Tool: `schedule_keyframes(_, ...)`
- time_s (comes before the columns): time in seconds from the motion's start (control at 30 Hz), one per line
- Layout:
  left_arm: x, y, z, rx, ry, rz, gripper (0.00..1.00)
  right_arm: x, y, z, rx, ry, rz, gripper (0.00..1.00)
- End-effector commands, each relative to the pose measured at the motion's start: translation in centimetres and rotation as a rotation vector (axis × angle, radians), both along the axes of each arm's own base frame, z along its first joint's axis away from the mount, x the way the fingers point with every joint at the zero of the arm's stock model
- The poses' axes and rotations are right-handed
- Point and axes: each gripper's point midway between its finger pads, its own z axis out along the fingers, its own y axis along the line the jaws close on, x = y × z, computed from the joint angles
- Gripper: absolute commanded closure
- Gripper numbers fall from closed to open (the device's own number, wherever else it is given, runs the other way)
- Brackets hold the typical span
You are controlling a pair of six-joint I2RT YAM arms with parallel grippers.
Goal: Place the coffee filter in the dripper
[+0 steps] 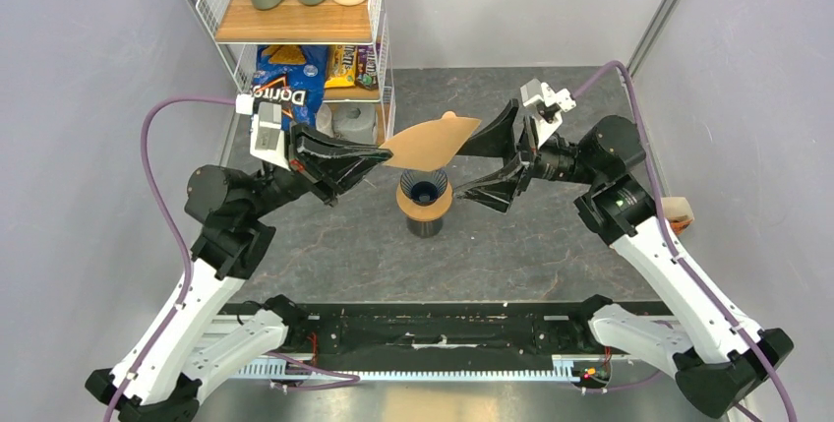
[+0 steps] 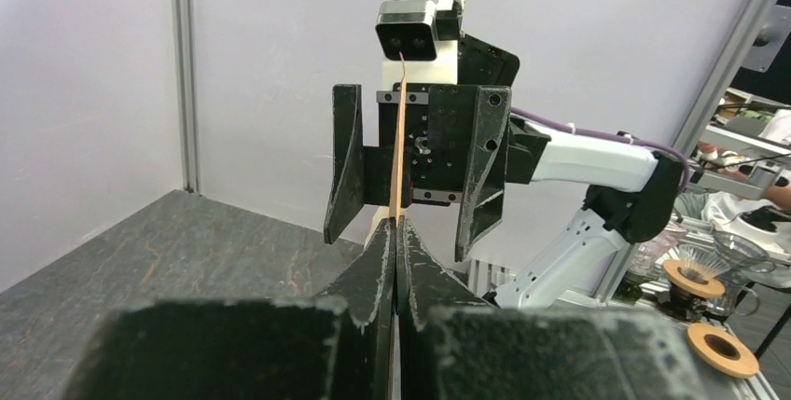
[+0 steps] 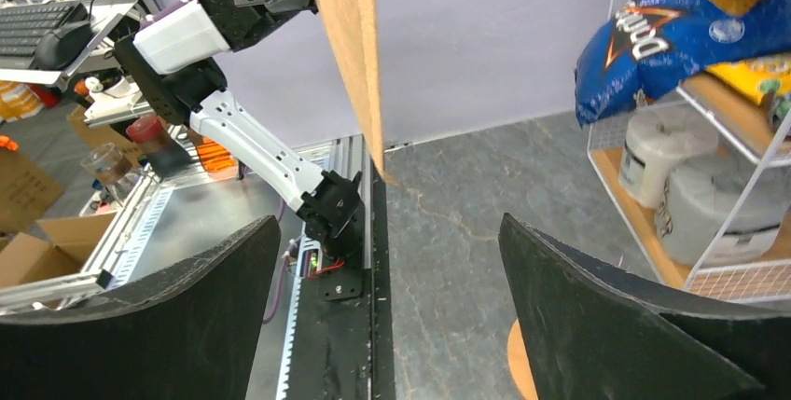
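Note:
My left gripper [image 1: 386, 155] is shut on the coffee filter [image 1: 430, 143], a flat light-brown paper fan held in the air above the dripper [image 1: 424, 188], a small dark blue cone in a tan wooden ring on a dark cup. In the left wrist view the filter [image 2: 398, 148] shows edge-on, rising from my closed fingertips [image 2: 396, 227]. My right gripper [image 1: 481, 162] is open, its fingers on either side of the filter's right end without touching it. In the right wrist view the filter [image 3: 350, 36] hangs above my open gripper [image 3: 390, 260].
A wire shelf [image 1: 295, 24] at the back left holds cups, a blue chip bag [image 1: 287, 83] and snack packs. The tan wooden ring [image 1: 425, 208] sits under the dripper. An orange-and-white holder [image 1: 679, 211] lies at the right wall.

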Motion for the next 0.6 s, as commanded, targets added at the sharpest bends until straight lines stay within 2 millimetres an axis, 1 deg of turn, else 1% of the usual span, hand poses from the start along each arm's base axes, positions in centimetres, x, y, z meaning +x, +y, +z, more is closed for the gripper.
schedule_keyframes(0.0,-1.5,0.4,1.4,-0.046,-0.012,-0.047,0.98,-1.4,0.3,3.5,0.083,-0.171,0.056,0.07)
schedule_keyframes(0.1,-1.4,0.4,1.0,-0.05,0.0,-0.045,0.98,-2.2,0.9,3.9,0.084,-0.184,0.103,0.12)
schedule_keyframes(0.27,-1.1,0.3,1.0,-0.063,0.026,-0.048,0.98,-1.8,2.0,3.8,0.075,-0.186,0.126,0.17)
schedule_keyframes(0.37,-0.8,0.3,0.9,-0.069,0.037,-0.041,0.98,-2.0,2.8,4.5,0.088,-0.194,0.146,0.25)
schedule_keyframes(0.47,-0.4,0.4,0.6,-0.079,0.053,-0.018,0.98,-2.1,3.4,5.2,0.108,-0.193,0.16,0.51)
schedule_keyframes(0.53,0.2,0.5,-0.2,-0.083,0.075,0.002,0.98,-2.1,3.8,5.3,0.114,-0.18,0.165,0.69)
schedule_keyframes(0.57,0.4,0.5,-0.5,-0.082,0.084,0.007,0.98,-2.1,3.8,5.3,0.115,-0.181,0.167,0.82)
